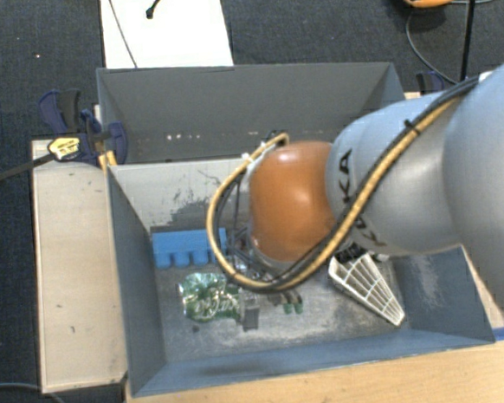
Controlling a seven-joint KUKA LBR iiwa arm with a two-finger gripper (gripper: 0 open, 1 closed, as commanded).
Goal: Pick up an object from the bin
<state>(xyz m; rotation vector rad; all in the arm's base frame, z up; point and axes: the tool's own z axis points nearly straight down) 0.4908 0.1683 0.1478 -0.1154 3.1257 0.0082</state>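
Observation:
My gripper [250,312] is low over the bin floor, near the front and a little left of the middle, mostly hidden under the arm's orange cover. Directly to its left, touching or almost touching it, lies a crumpled clear packet with green print [204,297]. A small dark green piece [290,304] lies on the floor just to its right. Behind the packet, against the left part of the back slope, is a blue block with notches along its lower edge [182,247].
A white ribbed plastic grille [369,288] lies tilted at the right of the bin floor, partly under the arm. The arm and its cables cover the bin's middle and right. Bare floor shows along the front wall.

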